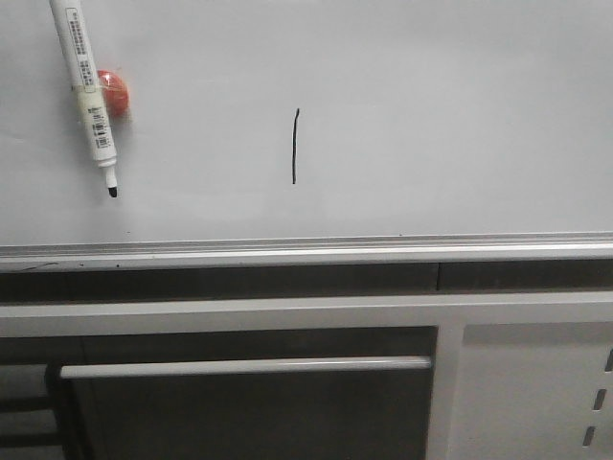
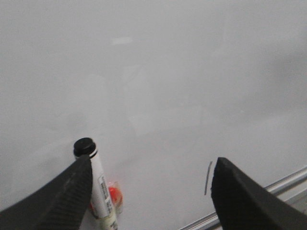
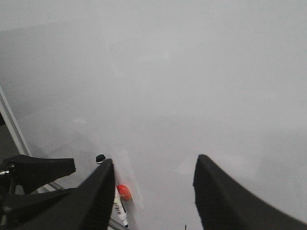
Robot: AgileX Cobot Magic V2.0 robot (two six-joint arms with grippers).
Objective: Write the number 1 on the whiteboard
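Overhead, both pincers hang released above the whiteboard point(image 1: 431, 86), the left gripper point(image 2: 151, 191) and the right gripper point(image 3: 153, 191) each with jaws spread and holding nothing. Left of the number 1 point(image 1: 295, 146), a white marker point(image 1: 88, 91) lies beside a small red object point(image 1: 115, 93). Below the number runs the silver rail point(image 1: 306, 251), then a white cabinet point(image 1: 517, 383).

black ribbed hand fingers point(image 2: 67, 196)
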